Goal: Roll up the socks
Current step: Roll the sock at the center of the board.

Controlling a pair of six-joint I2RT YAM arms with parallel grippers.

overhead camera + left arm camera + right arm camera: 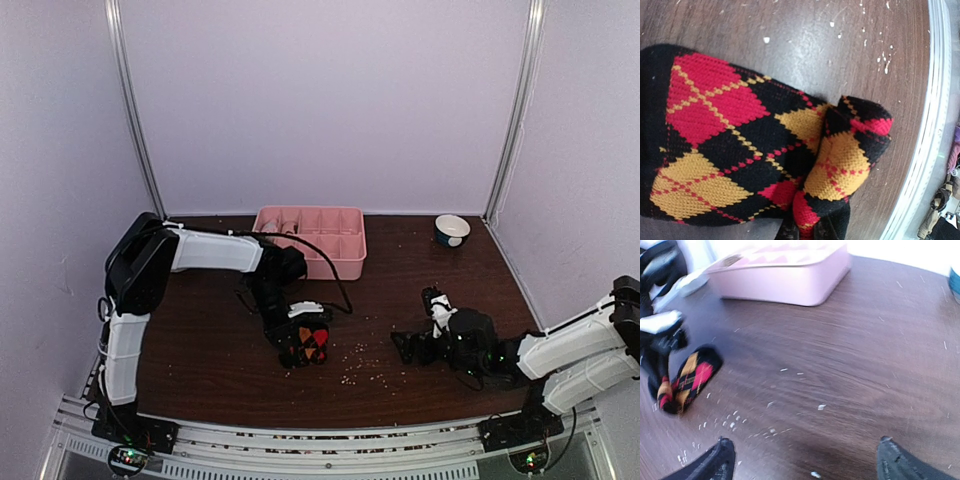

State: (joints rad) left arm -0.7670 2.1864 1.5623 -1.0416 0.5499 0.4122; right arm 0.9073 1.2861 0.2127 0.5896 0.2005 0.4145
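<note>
The argyle sock seems pinched by left gripper, right gripper apart.

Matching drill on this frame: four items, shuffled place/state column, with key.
Things:
1. argyle sock
2. pink tray
3. bowl
4. right gripper

Place or state:
A. far right corner of the table
B. fingers wide apart, holding nothing
C. back edge, around the middle
D. one end folded over, pinched by the left gripper

Pairs: 1-D, 2-C, 3-A, 4-B
</note>
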